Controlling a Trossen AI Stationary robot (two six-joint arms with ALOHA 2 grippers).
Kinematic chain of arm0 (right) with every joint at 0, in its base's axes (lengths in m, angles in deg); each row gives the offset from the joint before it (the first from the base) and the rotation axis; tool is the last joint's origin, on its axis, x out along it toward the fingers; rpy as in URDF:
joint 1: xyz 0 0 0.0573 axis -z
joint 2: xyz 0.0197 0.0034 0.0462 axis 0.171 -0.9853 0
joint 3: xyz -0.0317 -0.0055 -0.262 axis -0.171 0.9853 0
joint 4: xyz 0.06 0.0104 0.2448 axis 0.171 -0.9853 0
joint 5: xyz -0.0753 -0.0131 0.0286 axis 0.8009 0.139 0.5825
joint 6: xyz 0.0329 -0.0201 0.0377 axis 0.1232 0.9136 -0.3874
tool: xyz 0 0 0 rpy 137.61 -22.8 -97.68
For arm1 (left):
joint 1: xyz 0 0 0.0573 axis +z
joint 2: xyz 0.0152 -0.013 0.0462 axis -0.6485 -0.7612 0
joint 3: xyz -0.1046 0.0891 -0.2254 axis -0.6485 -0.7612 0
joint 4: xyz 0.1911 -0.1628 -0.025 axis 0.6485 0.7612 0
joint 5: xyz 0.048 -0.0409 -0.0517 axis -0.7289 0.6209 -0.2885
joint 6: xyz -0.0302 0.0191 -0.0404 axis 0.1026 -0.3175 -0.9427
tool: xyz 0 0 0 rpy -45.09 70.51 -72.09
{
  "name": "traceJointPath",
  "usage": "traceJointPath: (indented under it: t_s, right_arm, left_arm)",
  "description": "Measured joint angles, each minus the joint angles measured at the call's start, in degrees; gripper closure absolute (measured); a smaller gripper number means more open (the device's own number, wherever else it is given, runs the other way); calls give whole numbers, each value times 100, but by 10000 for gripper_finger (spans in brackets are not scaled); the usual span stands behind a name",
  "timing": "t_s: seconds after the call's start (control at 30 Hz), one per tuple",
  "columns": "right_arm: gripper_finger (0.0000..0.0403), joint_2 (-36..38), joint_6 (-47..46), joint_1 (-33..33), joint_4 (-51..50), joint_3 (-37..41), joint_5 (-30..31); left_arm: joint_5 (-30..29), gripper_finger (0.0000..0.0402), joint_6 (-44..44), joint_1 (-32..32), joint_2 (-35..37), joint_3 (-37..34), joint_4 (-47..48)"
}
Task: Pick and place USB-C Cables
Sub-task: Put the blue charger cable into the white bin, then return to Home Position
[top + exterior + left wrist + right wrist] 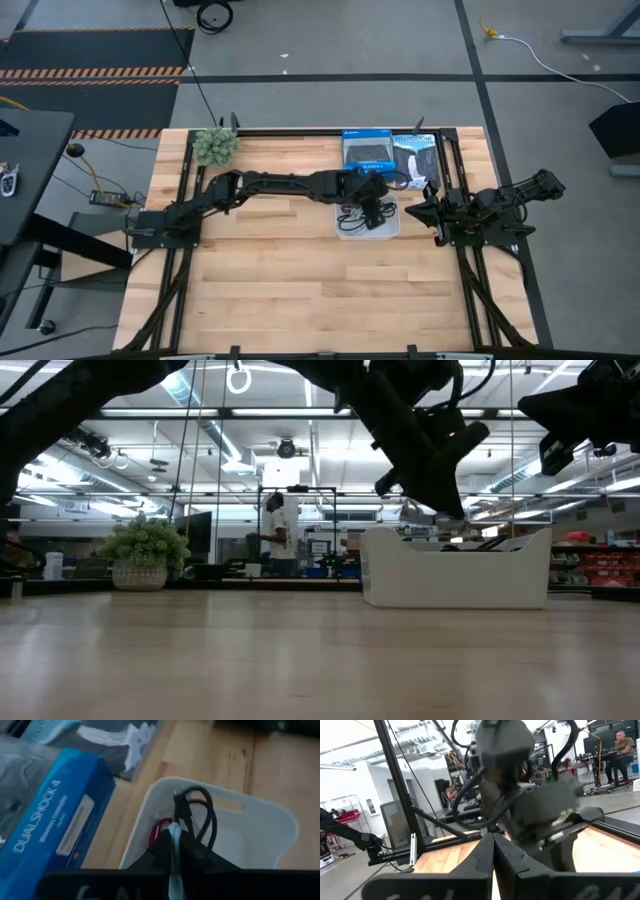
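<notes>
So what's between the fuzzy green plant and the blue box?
Just bare wooden table lies between the green plant and the blue box, with the dark frame rail along the table's back edge. The high view shows it.

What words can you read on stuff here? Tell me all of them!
"DUALSHOCK 4" on the blue box, beside the white tray.
A smaller line beneath it on the box's label: too blurred to read.
Print on the black box: too small to read.
</notes>
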Motion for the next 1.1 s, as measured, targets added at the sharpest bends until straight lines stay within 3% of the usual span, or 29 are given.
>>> traceJointPath:
  t_s: [0.3,0.5,0.8,0.97,1.1]
  right_arm:
    - [389,0,0,0,-2,0,-2]
    - [389,0,0,0,-2,-1,-1]
    - [389,0,0,1,-2,0,-1]
    - [389,0,0,0,-2,0,0]
    - [389,0,0,0,-2,0,-2]
  left_arm:
    - [8,377,868,20,-1,-437,-583]
    - [1,369,922,58,2,-711,-877]
    - [-97,300,1289,55,0,-732,-756]
    - [-106,251,1019,58,9,-731,-704]
    - [-131,243,703,15,301,-693,-544]
